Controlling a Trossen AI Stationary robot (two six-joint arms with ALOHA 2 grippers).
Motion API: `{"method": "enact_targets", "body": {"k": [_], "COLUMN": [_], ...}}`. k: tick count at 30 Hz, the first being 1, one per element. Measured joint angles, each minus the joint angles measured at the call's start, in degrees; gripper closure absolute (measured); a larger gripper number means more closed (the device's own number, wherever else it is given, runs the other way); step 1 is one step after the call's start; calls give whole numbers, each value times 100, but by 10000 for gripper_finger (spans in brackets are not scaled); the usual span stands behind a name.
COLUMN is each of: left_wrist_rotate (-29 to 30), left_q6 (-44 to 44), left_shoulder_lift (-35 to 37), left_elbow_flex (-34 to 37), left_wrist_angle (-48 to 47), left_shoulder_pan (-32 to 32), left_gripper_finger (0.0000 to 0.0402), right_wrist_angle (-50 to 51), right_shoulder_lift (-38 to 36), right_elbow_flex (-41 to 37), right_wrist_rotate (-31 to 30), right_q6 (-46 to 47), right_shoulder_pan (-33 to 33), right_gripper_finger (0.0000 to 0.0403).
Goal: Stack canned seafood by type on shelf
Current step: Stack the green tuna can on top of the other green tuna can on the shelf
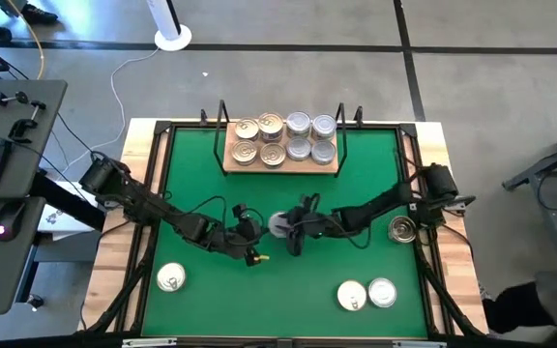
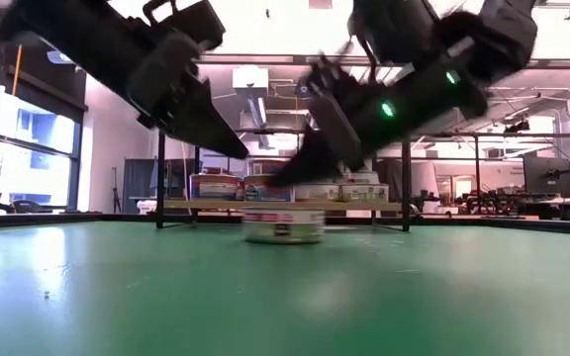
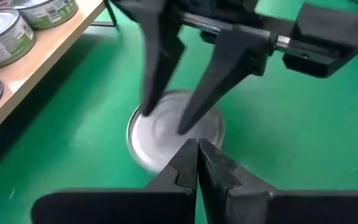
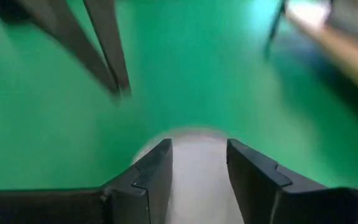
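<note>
A silver-lidded can [image 1: 280, 224] stands flat on the green mat [image 1: 211, 300], mid-table, in front of the shelf [image 1: 283, 170]. The shelf holds several cans, gold lids on the left and silver on the right. My right gripper [image 3: 166, 121] comes in from the right and slants down, open. Its two fingers stand over the can's lid [image 3: 166, 134], closer together than the can is wide. My left gripper [image 3: 197, 149] is shut, held above the mat just left of the can [image 2: 283, 225], and touches nothing. My right gripper's fingertips [image 3: 188, 124] stand over the top of the silver can's lid, slanting down from the table's right. Blur hides the tips, so I cannot tell whether they touch the lid. The can sits flat on the mat.
Loose cans lie on the mat: one near the front left [image 1: 170, 278], two near the front right [image 1: 352, 295] [image 1: 382, 292], one by the right arm [image 1: 403, 229]. The shelf's black uprights [image 1: 222, 126] stand behind the grippers. Free mat lies toward the front centre.
</note>
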State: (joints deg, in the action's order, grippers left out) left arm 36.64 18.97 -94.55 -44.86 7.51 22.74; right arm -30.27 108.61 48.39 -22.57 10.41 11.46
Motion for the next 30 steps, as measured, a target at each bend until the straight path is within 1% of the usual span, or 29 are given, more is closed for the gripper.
{"method": "enact_targets", "body": {"k": [2,4,6,8,10,13,15,17,18,20,24,26,27,29,30], "left_wrist_rotate": [10,62,190,397,551,587,587,548,489,273,-337,-550,-618,-743,-789], "left_q6": [116,262,423,548,640,743,809,869,927,1063,1193,1196,1200,1247,1257], "left_shoulder_lift": [131,282,385,436,438,440,435,435,435,433,433,403,394,331,303], "left_elbow_flex": [0,-2,-2,-2,1,107,204,345,457,709,1284,1524,1622,1721,1757], "left_wrist_angle": [-109,-370,-552,-720,-809,-739,-733,-632,-514,-260,818,1383,1611,1953,1982], "left_shoulder_pan": [91,175,258,337,384,400,379,336,302,227,23,-74,-120,-225,-268], "left_gripper_finger": [401,401,402,401,402,401,402,402,401,401,402,402,402,402,402], "right_wrist_angle": [-50,6,77,333,836,1691,1924,1923,1815,1237,-802,-1744,-2053,-2225,-2208], "right_shoulder_lift": [-20,-177,-504,-981,-1494,-2282,-2735,-2992,-3028,-3000,-2387,-1977,-1785,-1359,-1143], "right_elbow_flex": [227,276,235,103,-95,-468,-790,-1215,-1466,-1971,-2846,-2972,-2965,-2833,-2707], "right_wrist_rotate": [-34,-54,-58,-74,-25,167,405,641,732,833,936,931,931,936,962], "right_q6": [-361,-720,-945,-1032,-978,-690,-474,-388,-400,-485,-530,-572,-596,-617,-640], "right_shoulder_pan": [45,102,152,204,242,258,258,258,258,258,216,191,173,151,134], "right_gripper_finger": [257,253,244,229,209,169,140,114,104,90,79,75,71,62,56]}}
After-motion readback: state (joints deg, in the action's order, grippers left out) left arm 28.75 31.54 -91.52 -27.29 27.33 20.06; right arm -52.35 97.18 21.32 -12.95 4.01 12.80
